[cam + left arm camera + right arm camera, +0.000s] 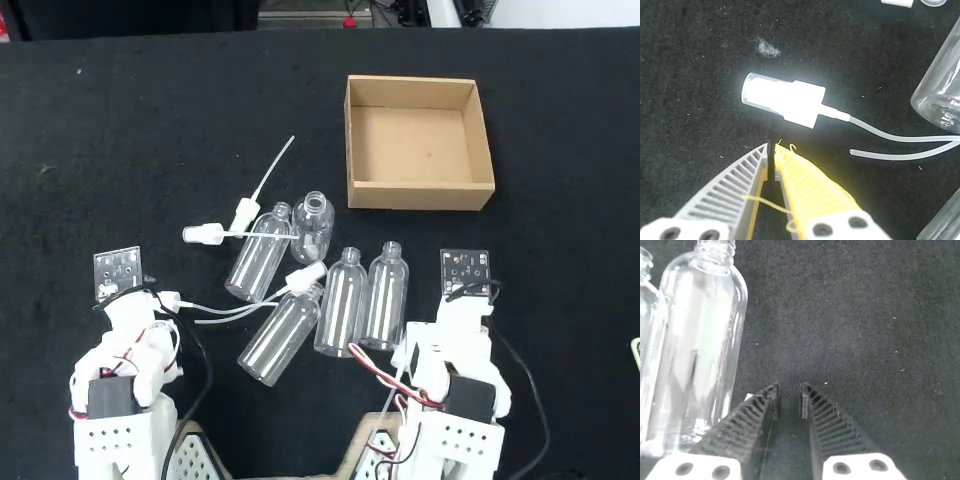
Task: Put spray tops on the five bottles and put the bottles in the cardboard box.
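Spray top (782, 102) lies just beyond left pincer (772, 147).

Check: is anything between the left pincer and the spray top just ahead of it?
Nothing visible. Bare table lies between the left pincer and the spray top; its tube runs off the other way.

Clr bottles (342, 300), wht tops (203, 234), brn box (420, 193)

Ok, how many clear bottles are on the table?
5. Far-left bottle; bottle nearest the box; slanted bottle farthest from the box; middle bottle and right-hand bottle side by side. None in the box.
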